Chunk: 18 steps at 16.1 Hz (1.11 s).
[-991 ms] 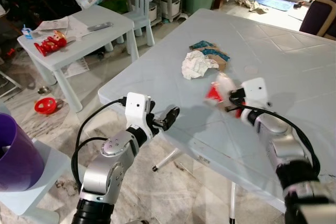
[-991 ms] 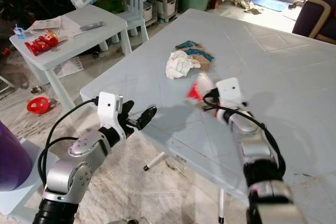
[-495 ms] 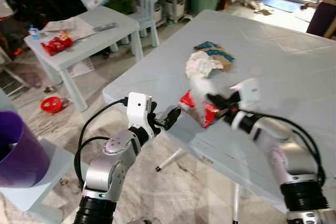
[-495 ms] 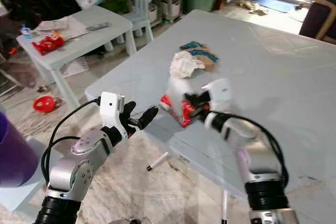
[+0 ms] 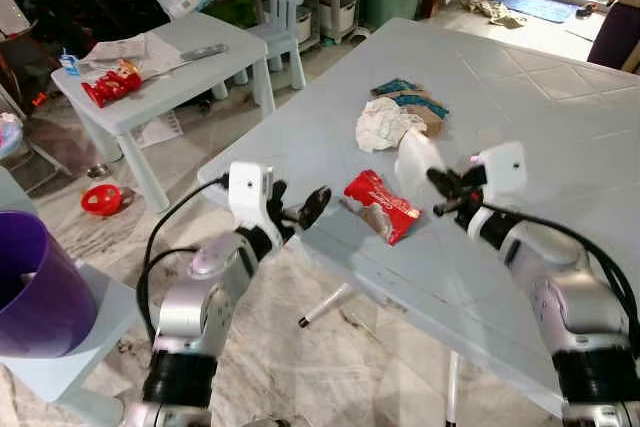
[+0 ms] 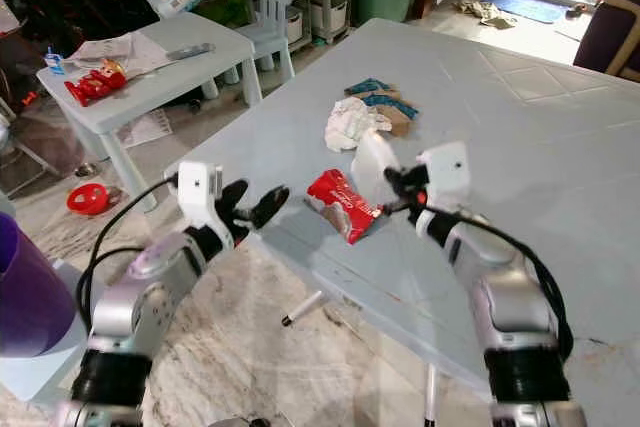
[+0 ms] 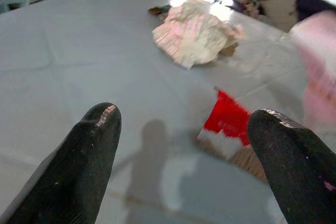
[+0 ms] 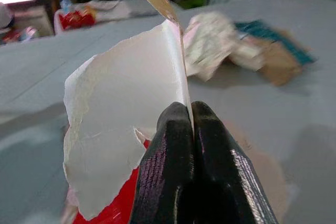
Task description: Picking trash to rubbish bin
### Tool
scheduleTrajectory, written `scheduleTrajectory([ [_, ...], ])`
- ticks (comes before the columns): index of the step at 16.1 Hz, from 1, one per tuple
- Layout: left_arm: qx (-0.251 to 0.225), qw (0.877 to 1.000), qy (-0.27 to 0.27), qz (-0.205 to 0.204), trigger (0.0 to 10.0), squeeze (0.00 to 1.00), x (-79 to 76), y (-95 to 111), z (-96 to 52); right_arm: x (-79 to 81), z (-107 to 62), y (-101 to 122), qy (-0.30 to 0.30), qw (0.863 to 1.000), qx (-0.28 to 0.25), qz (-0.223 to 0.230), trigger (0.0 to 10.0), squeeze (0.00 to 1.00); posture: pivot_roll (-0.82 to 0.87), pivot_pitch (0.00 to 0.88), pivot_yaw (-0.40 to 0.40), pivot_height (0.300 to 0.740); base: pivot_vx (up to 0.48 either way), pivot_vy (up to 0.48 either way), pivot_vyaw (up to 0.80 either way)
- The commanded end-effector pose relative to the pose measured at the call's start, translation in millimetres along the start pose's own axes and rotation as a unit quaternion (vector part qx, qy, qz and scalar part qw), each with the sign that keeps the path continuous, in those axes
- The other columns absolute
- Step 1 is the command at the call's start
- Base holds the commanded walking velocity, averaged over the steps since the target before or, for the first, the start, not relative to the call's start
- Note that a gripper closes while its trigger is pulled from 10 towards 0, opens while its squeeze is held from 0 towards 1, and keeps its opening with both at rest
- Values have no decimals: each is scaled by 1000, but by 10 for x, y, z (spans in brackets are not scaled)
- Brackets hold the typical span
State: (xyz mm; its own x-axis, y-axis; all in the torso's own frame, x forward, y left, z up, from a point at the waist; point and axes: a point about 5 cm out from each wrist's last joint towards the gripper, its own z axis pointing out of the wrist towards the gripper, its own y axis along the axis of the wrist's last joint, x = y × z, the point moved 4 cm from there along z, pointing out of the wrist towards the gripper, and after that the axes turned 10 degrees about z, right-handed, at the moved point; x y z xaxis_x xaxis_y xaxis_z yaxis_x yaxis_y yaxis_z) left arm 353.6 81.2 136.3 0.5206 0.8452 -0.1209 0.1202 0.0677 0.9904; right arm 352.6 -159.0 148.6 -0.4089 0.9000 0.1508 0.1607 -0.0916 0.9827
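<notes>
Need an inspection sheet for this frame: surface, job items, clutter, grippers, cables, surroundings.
Surface: pale grey plastic table, scuffed near its front edge.
Job items: red snack wrapper lying flat near that edge; crumpled white paper further in, touching the teal and brown wrappers; torn white paper scrap pinched in the right gripper.
Clutter: nothing seen beyond the trash.
Grippers: right gripper shut on the scrap, above the table; left gripper open, at the table's edge, facing the red wrapper.
Cables: black cables looped along both forearms, hanging free.
Surroundings: small white side table with papers, purple bin at the robot's left, red bowl on the floor.
</notes>
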Motion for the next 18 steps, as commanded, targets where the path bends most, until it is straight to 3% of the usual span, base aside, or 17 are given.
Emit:
scheduleTrajectory([
  [1,-4,1000,-22,6,10000,0,-42,28,72,75,-34,-96,15,999,34,-19,0,0,-52,46,31,740,0,0,0],
  [5,2,999,-46,-10,10000,0,-109,-3,218,75,-99,-128,7,998,60,-24,0,0,-74,51,43,740,0,0,0],
  [7,27,997,-65,-19,10000,0,-133,-141,291,25,-175,-228,-3,996,91,-25,0,0,-106,57,51,740,0,0,0],
  [13,21,998,-53,-30,10000,0,24,-165,341,-102,-447,-325,-11,985,165,-49,0,0,-123,68,59,740,0,0,0],
  [14,-9,999,-45,-27,10000,0,57,-73,379,-99,-509,-422,-4,980,192,-55,0,0,-136,69,65,740,0,0,0],
  [18,-18,998,-47,-31,10000,0,-9,-43,496,21,-432,-440,3,980,192,-51,0,0,-136,70,61,740,0,0,0],
])
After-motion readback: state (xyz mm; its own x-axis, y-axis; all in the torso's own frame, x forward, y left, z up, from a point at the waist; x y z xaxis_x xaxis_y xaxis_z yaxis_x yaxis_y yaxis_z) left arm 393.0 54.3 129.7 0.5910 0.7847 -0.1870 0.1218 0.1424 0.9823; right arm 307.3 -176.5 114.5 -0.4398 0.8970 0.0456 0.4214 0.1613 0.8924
